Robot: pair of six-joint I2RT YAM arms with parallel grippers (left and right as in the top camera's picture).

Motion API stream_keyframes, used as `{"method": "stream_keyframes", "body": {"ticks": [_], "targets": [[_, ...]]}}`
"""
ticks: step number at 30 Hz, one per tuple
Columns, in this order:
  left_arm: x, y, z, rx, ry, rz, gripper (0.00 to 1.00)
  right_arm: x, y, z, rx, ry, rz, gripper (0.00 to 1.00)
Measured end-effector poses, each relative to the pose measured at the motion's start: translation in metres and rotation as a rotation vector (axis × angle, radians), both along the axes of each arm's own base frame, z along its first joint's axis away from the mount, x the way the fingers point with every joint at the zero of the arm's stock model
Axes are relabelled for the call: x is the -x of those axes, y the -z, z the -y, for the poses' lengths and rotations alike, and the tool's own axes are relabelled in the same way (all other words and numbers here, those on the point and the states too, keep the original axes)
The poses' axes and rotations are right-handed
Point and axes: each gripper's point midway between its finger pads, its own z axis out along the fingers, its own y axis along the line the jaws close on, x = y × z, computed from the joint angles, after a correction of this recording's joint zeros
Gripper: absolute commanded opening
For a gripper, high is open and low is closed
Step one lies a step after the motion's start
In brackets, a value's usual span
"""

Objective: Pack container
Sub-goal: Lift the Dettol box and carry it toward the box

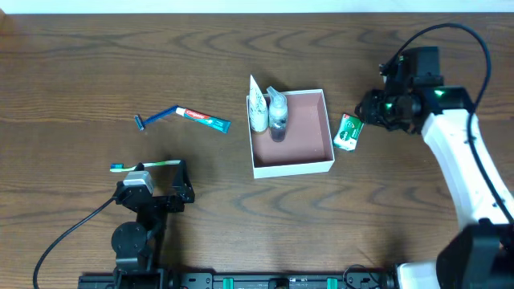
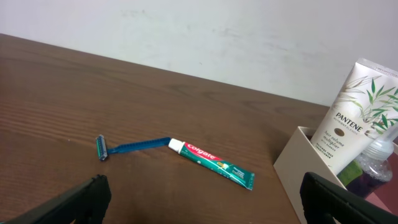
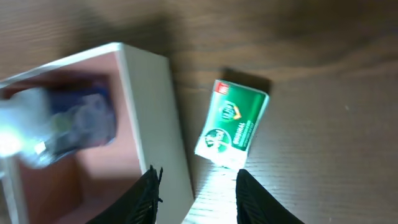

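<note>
The container (image 1: 323, 128), a square white-walled box with a pink-brown inside, stands mid-table and holds a white Pantene tube (image 1: 257, 108) and a clear bottle (image 1: 278, 116) at its left side. A green soap carton (image 1: 348, 132) lies on the table just right of it. My right gripper (image 1: 371, 110) hovers open by the carton; in the right wrist view its fingers (image 3: 196, 199) are apart near the carton (image 3: 231, 124) and the container wall (image 3: 155, 106). My left gripper (image 1: 181, 193) is open and empty at front left. A toothpaste tube (image 1: 203, 119), razor (image 1: 157, 119) and toothbrush (image 1: 144, 165) lie on the left.
In the left wrist view the razor (image 2: 127, 148) and toothpaste (image 2: 211, 163) lie ahead on the wooden table, with the container corner (image 2: 295, 165) and Pantene tube (image 2: 354, 112) at right. A pale wall runs behind the table.
</note>
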Motion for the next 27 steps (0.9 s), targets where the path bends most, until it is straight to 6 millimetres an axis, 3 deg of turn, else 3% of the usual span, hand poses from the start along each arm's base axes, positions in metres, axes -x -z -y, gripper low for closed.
{"method": "stream_keyframes", "body": {"ticks": [4, 13, 27], "targets": [[0.0, 0.0, 0.0, 0.0, 0.0, 0.0, 0.98, -0.001, 0.028, -0.003, 0.041, 0.084, -0.083, 0.53], [0.0, 0.0, 0.0, 0.0, 0.0, 0.0, 0.98, -0.006, 0.096, -0.006, 0.091, 0.185, -0.233, 0.55], [0.0, 0.0, 0.0, 0.0, 0.0, 0.0, 0.98, -0.004, 0.128, -0.003, 0.112, 0.22, -0.3, 0.61]]}}
